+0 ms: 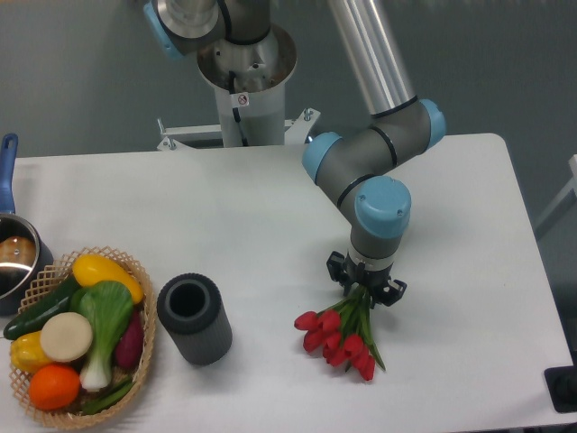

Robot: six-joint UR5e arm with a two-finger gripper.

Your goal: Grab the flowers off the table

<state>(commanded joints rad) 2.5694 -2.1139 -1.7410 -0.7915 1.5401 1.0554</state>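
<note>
The flowers (340,339), a small bunch of red tulips with green stems, lie on the white table (234,216) right of centre, near the front. The blooms point toward the front and the stems run up to the right. My gripper (366,290) points straight down over the upper part of the stems. Its jaws stand apart on either side of the stems, low near the tabletop. The stem ends are hidden under the gripper. The flowers still rest on the table.
A dark grey cylindrical cup (194,317) stands left of the flowers. A wicker basket (137,273) of toy vegetables sits at the front left, with a pot (13,260) behind it at the left edge. The robot base (243,68) is at the back.
</note>
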